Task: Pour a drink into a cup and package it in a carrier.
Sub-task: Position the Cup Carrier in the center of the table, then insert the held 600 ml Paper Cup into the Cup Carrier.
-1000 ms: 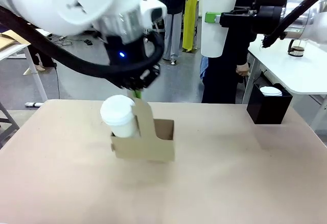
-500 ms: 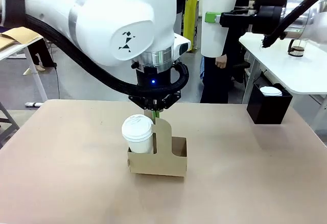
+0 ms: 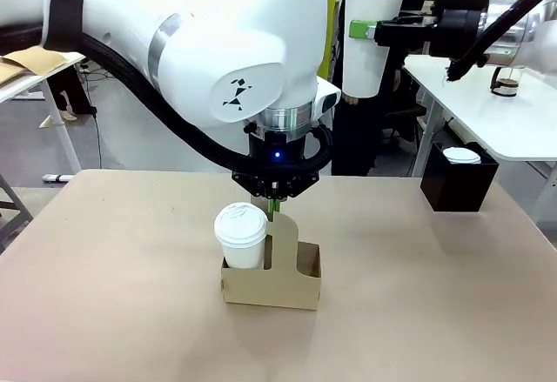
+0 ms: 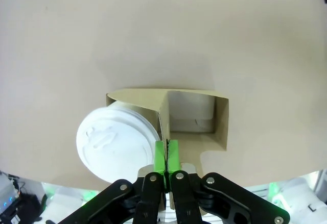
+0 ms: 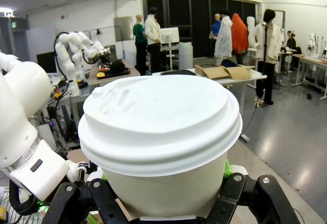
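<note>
At table (image 3: 435, 312) centre: filling the free slot

Left gripper (image 3: 274, 211), pinched shut on the carrier (image 3: 278, 286) handle, steadies it; one cup (image 3: 241, 234) sits at 9 o'clock. Right gripper (image 3: 372, 30) clamps a second cup (image 3: 372, 73), high at 1 o'clock: lower it upright into the 3 o'clock slot.
</note>
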Robot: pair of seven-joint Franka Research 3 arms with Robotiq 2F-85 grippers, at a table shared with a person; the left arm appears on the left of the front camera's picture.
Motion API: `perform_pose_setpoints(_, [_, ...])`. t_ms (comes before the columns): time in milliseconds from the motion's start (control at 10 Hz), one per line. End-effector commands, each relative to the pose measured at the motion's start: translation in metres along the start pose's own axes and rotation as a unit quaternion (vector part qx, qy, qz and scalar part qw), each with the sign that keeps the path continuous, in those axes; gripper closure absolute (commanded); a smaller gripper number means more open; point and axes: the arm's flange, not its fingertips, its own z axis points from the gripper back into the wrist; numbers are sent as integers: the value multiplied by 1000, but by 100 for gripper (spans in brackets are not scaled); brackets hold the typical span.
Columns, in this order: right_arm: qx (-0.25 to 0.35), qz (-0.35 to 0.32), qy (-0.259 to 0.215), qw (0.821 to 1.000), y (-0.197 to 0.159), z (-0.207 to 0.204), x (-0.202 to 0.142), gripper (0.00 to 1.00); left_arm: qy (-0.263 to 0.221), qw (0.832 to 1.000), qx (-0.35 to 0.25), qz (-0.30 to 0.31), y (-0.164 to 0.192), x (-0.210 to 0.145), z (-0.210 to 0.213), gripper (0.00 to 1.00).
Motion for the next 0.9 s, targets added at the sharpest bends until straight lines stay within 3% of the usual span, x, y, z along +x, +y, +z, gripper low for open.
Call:
perform_pose_setpoints(0, [2,7,-3,1000,2,-1,1,19,4,1000,-4,5,2,0,1,98])
perform_pose_setpoints(500, [2,7,-3,1000,2,-1,1,19,1,1000,-2,0,0,1,1,98])
perform_pose_setpoints(600, [2,7,-3,1000,2,-1,1,19,-5,999,-28,-16,13,2,11,42])
perform_pose_setpoints(700, [2,7,-3,1000,2,-1,1,19,-5,999,-40,-23,25,2,22,42])
perform_pose_setpoints(800, [0,0,0,1000,0,0,0,19,-7,998,-53,-39,35,0,35,0])
